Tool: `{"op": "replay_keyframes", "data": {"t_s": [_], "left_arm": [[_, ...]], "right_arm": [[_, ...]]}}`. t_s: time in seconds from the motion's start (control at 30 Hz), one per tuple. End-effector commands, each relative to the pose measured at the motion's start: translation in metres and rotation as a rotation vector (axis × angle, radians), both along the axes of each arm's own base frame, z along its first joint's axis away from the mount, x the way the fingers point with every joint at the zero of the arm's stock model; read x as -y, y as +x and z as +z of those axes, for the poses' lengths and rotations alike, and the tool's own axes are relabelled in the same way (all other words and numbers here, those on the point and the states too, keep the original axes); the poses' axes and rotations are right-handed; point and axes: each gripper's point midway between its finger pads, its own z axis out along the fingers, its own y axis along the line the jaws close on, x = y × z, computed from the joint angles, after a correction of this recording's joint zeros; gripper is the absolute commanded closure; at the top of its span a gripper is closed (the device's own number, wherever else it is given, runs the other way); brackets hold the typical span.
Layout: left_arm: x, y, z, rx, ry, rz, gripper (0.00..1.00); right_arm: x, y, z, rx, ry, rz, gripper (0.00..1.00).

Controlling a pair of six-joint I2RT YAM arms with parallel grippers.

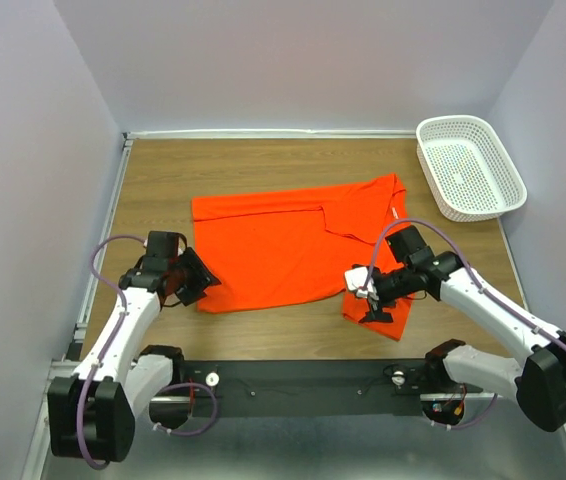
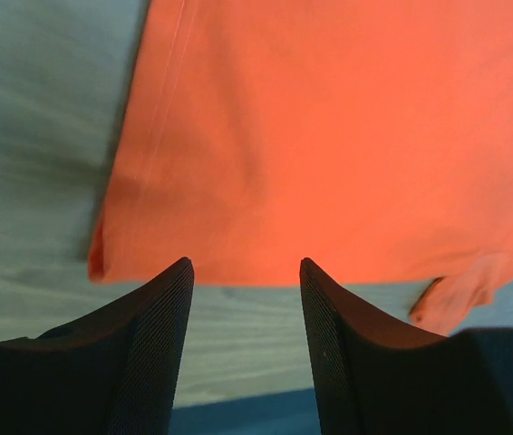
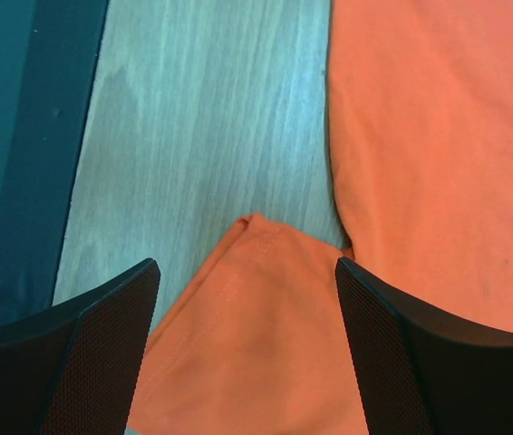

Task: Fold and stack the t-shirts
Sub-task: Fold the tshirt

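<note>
The left end effector (image 2: 246, 267) is released, its jaws apart with nothing between them, just before the near edge of the t-shirt (image 1: 283, 250) by the hem corner. I judge it stands so to pinch that corner. The right end effector (image 3: 247, 267) is also released and wide, over the near sleeve (image 3: 256, 344), probably for the matching grasp. The t-shirt lies mostly flat in the middle of the desk (image 1: 263, 165). The white basket (image 1: 468, 165) sits well apart, far right.
</note>
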Motion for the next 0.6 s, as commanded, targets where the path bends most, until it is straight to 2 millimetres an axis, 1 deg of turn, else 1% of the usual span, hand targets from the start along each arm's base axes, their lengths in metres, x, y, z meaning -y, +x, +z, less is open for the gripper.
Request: {"op": "replay_keyframes", "data": {"t_s": [0.0, 0.03, 0.07, 0.13, 0.2, 0.27, 0.33, 0.47, 0.53, 0.57], "left_arm": [[-0.008, -0.013, -0.006, -0.113, 0.099, 0.046, 0.42], [-0.004, -0.016, -0.009, -0.125, 0.105, 0.027, 0.43], [-0.002, -0.018, -0.013, -0.141, 0.106, 0.054, 0.44], [0.001, -0.023, -0.015, -0.157, 0.113, 0.072, 0.49], [0.006, -0.025, -0.014, -0.169, 0.112, 0.097, 0.50], [0.001, -0.029, -0.018, -0.206, 0.140, 0.157, 0.51], [-0.003, -0.029, -0.021, -0.220, 0.149, 0.199, 0.48], [-0.009, -0.023, -0.016, -0.191, 0.139, 0.298, 0.44], [-0.011, -0.019, -0.013, -0.175, 0.148, 0.312, 0.44], [-0.018, -0.017, -0.012, -0.181, 0.183, 0.338, 0.44]], "right_arm": [[0.000, 0.016, 0.001, 0.025, -0.016, -0.061, 0.15], [0.002, 0.017, 0.001, 0.029, -0.024, -0.070, 0.16], [0.002, 0.019, 0.001, 0.034, -0.023, -0.078, 0.16], [0.002, 0.018, 0.001, 0.029, -0.024, -0.087, 0.16], [0.004, 0.019, 0.002, 0.037, -0.030, -0.098, 0.16], [0.004, 0.021, 0.005, 0.054, -0.030, -0.106, 0.16], [0.003, 0.023, 0.006, 0.059, -0.023, -0.109, 0.16], [0.002, 0.028, 0.004, 0.057, -0.030, -0.119, 0.16], [0.003, 0.030, 0.002, 0.058, -0.037, -0.125, 0.16], [0.003, 0.030, 0.001, 0.055, -0.039, -0.125, 0.16]]}}
